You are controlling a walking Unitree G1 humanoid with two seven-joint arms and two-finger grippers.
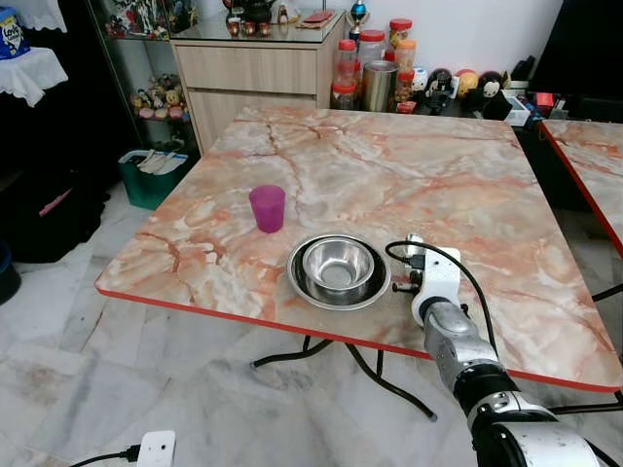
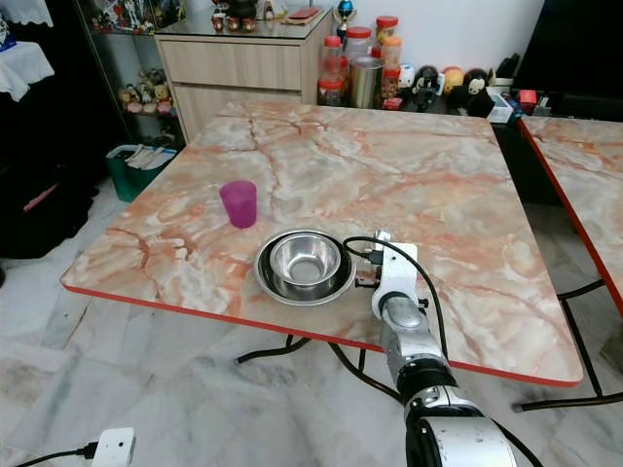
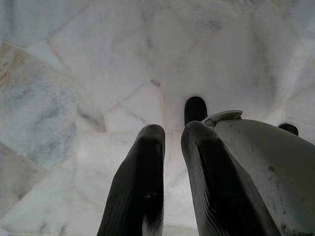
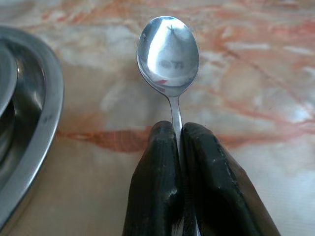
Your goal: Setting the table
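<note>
In the right wrist view my right gripper (image 4: pixel 178 129) is shut on the handle of a steel spoon (image 4: pixel 168 54). The spoon's bowl sticks out past the fingertips, low over the marble table (image 1: pixel 389 165). Just beside it is the rim of a steel plate (image 1: pixel 302 287) with a steel bowl (image 1: pixel 338 265) in it. From the head, my right wrist (image 1: pixel 435 282) rests at the plate's right side near the table's front edge. A purple cup (image 1: pixel 267 207) stands upright to the left of the plate. My left gripper (image 3: pixel 172 132) hangs over the floor with nothing in it.
A second marble table (image 1: pixel 594 165) stands close on the right. Behind the table are a wooden cabinet (image 1: pixel 258 73) and a row of jars (image 1: pixel 375 73). A green bin (image 1: pixel 151 175) sits at the left, and the white thing over the floor is part of my left gripper.
</note>
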